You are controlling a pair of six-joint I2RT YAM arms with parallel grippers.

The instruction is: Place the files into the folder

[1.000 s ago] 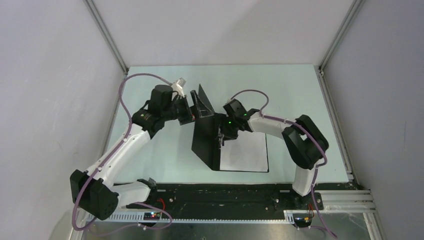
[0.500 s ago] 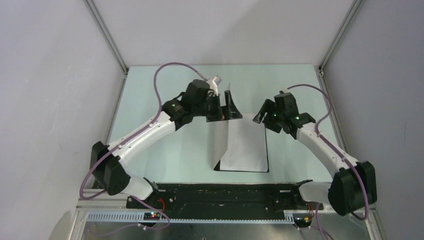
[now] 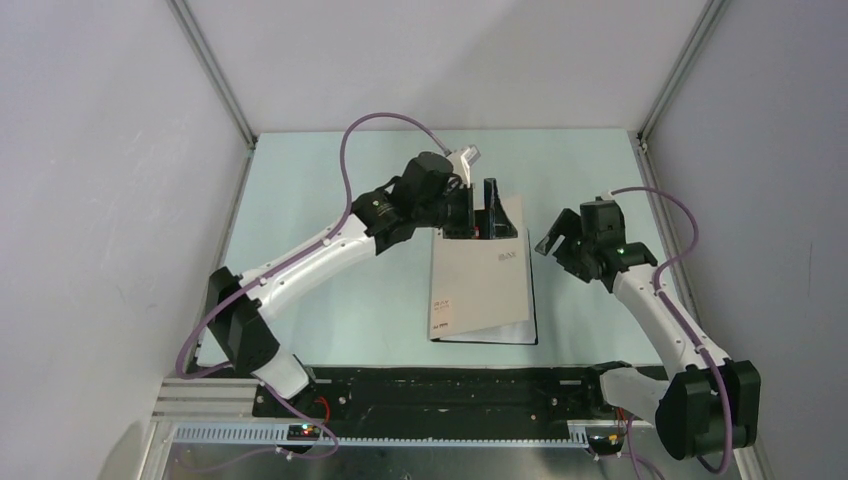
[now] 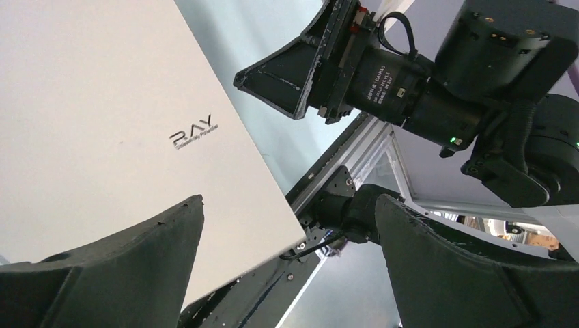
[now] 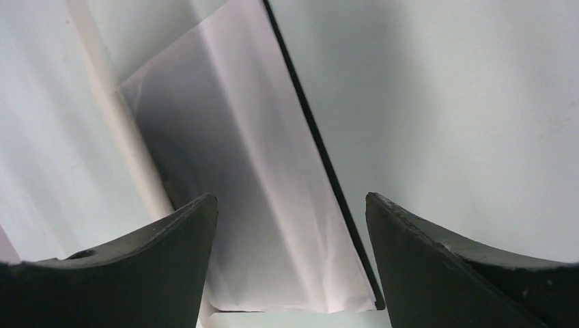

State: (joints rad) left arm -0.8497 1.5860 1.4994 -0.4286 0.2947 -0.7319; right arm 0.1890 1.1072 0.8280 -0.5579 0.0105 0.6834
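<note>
The folder [image 3: 480,285] lies in the middle of the table with its pale beige cover still raised over the files. The cover with its printed logo fills the left of the left wrist view [image 4: 123,102]. My left gripper [image 3: 483,215] is open and empty over the folder's far edge, its jaws wide apart [image 4: 290,201]. My right gripper [image 3: 558,240] is open and empty just right of the folder. In the right wrist view [image 5: 290,198] the white files [image 5: 273,205] show in shadow under the slightly raised cover [image 5: 54,137], on the black back edge [image 5: 321,157].
The pale green table [image 3: 330,290] is walled by grey panels with metal frame posts [image 3: 215,75]. A black base rail [image 3: 450,390] runs along the near edge. The right gripper's fingers [image 4: 287,72] show in the left wrist view.
My left gripper swung the upright cover over to the right, and it now leans over the sheets. My right arm pulled back to the right, off the sheets.
</note>
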